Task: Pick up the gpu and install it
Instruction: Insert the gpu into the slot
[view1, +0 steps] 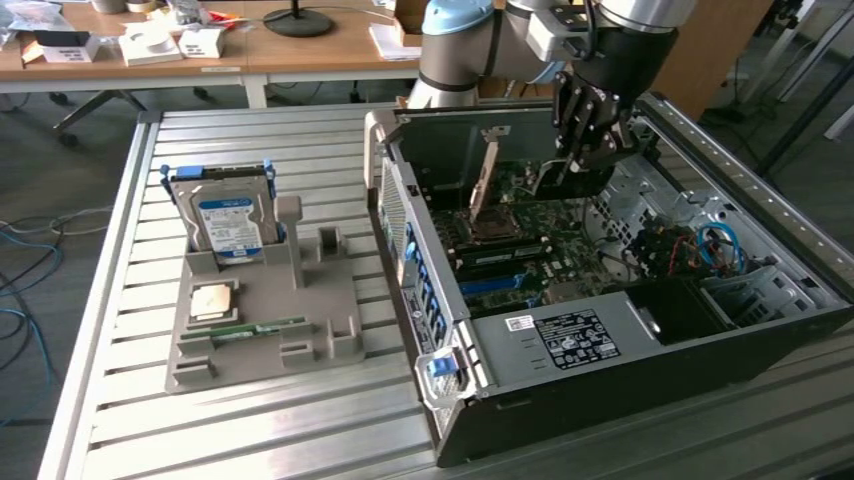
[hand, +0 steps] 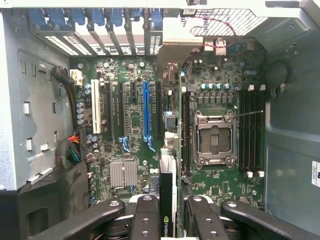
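Carrying everything you worked with, the slatted metal desk (view1: 240, 420) bore the open computer case (view1: 601, 410), lying on its side toward the exterior view's right, and a grey holder tray (view1: 327, 345) toward that view's left. Your arm (view1: 461, 50) stood at the far side and bent down into the case, above the motherboard (hand: 135, 145).

On the tray, the hard drive (view1: 230, 225) with its blue-white label stood upright at the far end. A squarish processor chip (view1: 214, 300) lay flat in front of it, and the narrow green memory stick (view1: 254, 330) lay nearer the camera.

Your tool (hand: 170, 202) was inside the case, its two black fingers (hand: 145, 220) drawn in partway and gripping the gpu (hand: 167, 175), one finger on each face. You held the gpu edge-on over the board, so the wrist view met its thin dark edge and a green logo.

The card sat between the blue slot (hand: 146, 112) and the open processor socket (hand: 215, 140), roughly in line with the black slot (hand: 159, 110) just beside the blue one. Whether its edge was touching that slot, you could not tell from either view. A small finned heatsink (hand: 123, 173) lay near the card on the slot side.
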